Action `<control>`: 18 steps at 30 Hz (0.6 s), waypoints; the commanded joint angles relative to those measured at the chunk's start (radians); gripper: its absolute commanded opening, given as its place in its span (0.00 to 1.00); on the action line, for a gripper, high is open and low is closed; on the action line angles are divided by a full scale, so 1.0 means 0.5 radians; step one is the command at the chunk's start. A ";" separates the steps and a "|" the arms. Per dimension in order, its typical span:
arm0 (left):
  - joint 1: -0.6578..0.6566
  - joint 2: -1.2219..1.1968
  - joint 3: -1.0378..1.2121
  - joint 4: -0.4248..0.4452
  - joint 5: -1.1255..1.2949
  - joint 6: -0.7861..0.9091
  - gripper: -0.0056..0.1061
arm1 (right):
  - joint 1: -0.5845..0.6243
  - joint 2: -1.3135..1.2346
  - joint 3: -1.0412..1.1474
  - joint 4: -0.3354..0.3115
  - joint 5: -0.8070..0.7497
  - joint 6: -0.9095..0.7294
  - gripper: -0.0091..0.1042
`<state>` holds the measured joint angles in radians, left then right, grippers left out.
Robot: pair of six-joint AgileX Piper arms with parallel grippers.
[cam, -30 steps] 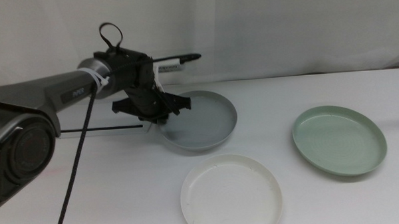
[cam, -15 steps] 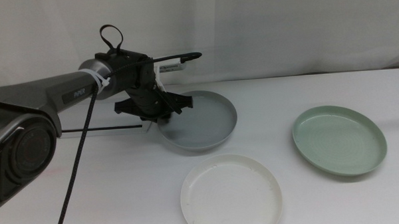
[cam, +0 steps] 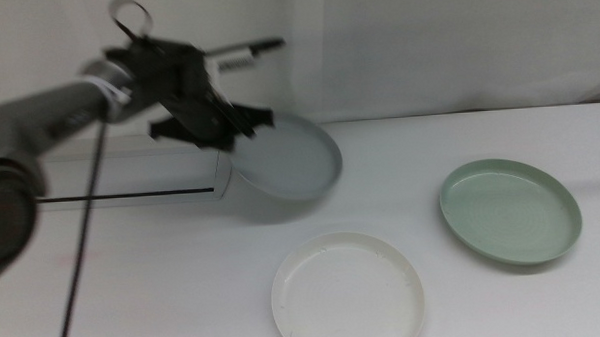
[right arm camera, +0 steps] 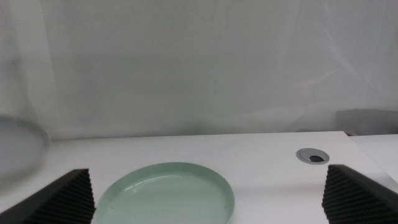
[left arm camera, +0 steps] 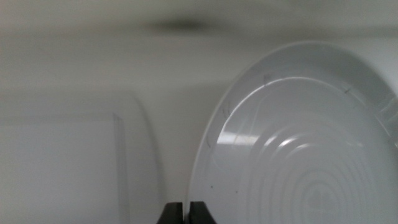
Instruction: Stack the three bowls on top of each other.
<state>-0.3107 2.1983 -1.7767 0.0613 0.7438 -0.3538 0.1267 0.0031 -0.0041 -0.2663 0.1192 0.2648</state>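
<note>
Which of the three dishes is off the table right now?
The blue-grey bowl: the left tool grips its rim and holds it tilted in the air, while the white bowl and pale green bowl lie flat.

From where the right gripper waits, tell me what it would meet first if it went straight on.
Likely the white wall: the green bowl lies on the table just ahead of the open right gripper, between its jaws in the wrist view. The gripper would pass above the rim to the wall behind; depth is unclear.

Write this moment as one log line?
left pincer: shut on blue-grey bowl, lifted, tilted | right pincer: open, waiting | white bowl, green bowl: on table
</note>
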 commanded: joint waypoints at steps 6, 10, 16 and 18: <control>0.085 -0.423 -0.018 0.002 0.146 0.117 0.03 | 0.005 -0.072 0.082 -0.021 0.002 -0.005 0.99; 0.090 -0.704 -0.018 -0.007 0.262 0.172 0.03 | 0.005 -0.072 0.082 -0.021 0.002 -0.005 0.99; 0.086 -0.963 -0.018 -0.210 0.499 0.389 0.03 | 0.005 -0.072 0.082 -0.021 0.002 -0.005 0.99; 0.073 -1.015 -0.001 -0.210 0.570 0.409 0.03 | 0.005 -0.072 0.082 -0.021 0.002 -0.005 0.99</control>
<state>-0.2686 1.7120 -1.7814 -0.0220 0.9936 -0.1673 0.1267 0.0031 -0.0041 -0.2663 0.1192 0.2648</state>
